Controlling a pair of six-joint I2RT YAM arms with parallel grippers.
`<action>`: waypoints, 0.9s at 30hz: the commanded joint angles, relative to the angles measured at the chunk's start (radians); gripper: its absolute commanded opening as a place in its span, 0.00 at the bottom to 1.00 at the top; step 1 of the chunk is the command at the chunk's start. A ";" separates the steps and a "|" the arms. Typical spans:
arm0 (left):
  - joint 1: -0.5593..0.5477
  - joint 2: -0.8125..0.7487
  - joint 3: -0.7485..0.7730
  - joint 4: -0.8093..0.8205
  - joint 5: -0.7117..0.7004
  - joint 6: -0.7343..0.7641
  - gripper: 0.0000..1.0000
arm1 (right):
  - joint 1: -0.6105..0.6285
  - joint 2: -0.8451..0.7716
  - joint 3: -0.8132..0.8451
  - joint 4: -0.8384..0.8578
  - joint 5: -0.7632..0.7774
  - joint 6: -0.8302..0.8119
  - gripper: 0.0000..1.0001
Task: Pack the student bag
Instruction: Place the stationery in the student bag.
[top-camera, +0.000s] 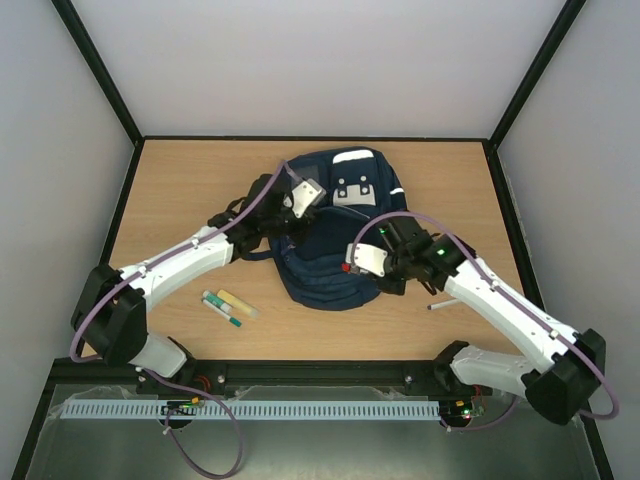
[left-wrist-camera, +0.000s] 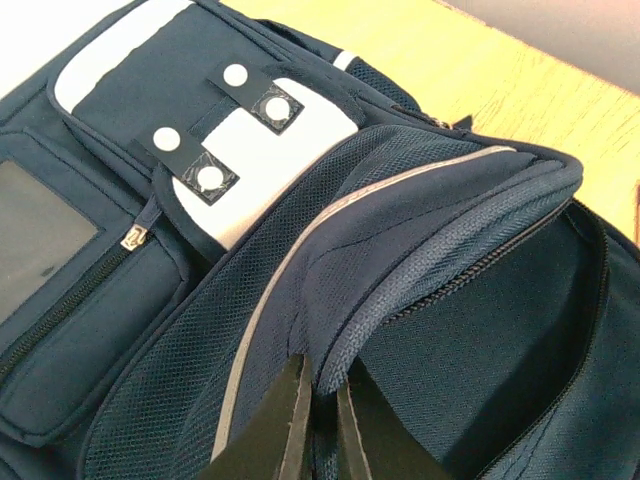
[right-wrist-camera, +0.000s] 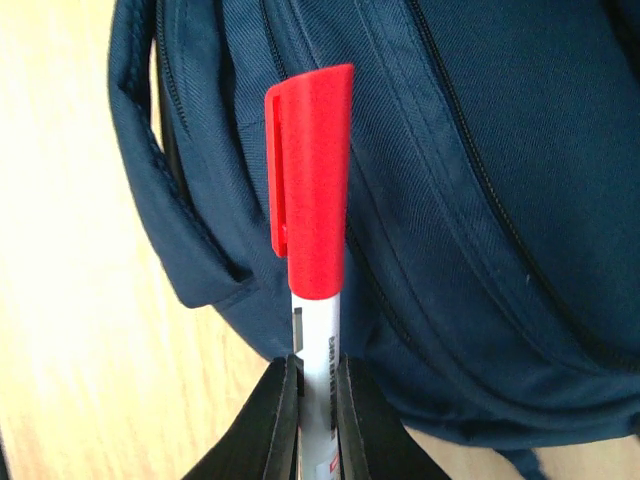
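Mid-table: student bag (top-camera: 322, 285). L gripper (left-wrist-camera: 318, 395) pinches its flap edge, mouth agape. R gripper (right-wrist-camera: 318, 365) clamped on red-cap marker (right-wrist-camera: 310, 200), cap fwd, over bag's near end; mouth ~11 o'clock from it.

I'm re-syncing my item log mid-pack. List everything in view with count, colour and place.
student bag: one, navy blue with white patches, middle of the table
red-capped marker: one, white body with red cap, held over the bag's near side
green-capped marker: one, white and green, on the table near-left of the bag
yellow marker: one, pale yellow, lying beside the green-capped one
pen: one, thin, colour hard to tell, on the table right of the bag
table: one, light wood
left gripper: shut, pinching the fabric edge of the bag's opening
right gripper: shut on the red-capped marker
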 joint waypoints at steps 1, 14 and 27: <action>0.069 -0.041 0.068 0.131 0.125 -0.129 0.03 | 0.100 0.067 0.107 -0.025 0.197 -0.047 0.05; 0.116 -0.070 0.052 0.142 0.158 -0.160 0.03 | 0.275 0.308 0.254 0.159 0.577 -0.215 0.04; 0.153 -0.079 0.052 0.162 0.226 -0.207 0.02 | 0.274 0.413 0.158 0.439 0.691 -0.372 0.10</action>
